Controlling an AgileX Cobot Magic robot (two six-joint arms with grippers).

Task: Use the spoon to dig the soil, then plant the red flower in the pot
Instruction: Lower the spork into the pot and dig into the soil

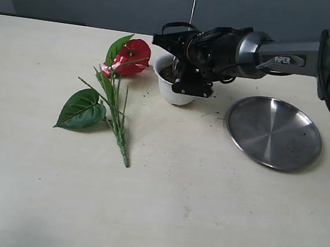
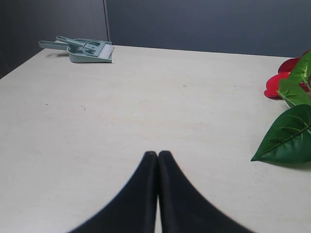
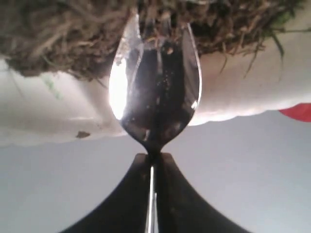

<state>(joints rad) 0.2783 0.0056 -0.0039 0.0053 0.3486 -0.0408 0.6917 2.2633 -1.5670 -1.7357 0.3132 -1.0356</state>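
Observation:
The white pot stands mid-table with dark soil in it. My right gripper hangs over the pot's mouth, shut on the spoon; its thin handle sticks straight up behind the arm. In the right wrist view the jaws pinch the spoon's neck, and the shiny bowl has its tines in the soil just inside the pot's rim. The red flower lies flat left of the pot, stems toward the front. My left gripper is shut and empty above bare table, the flower's leaf off to one side.
A round steel plate lies right of the pot, with soil crumbs scattered between them. A pale green dustpan with a brush sits at a far table corner in the left wrist view. A dark wall runs behind the table.

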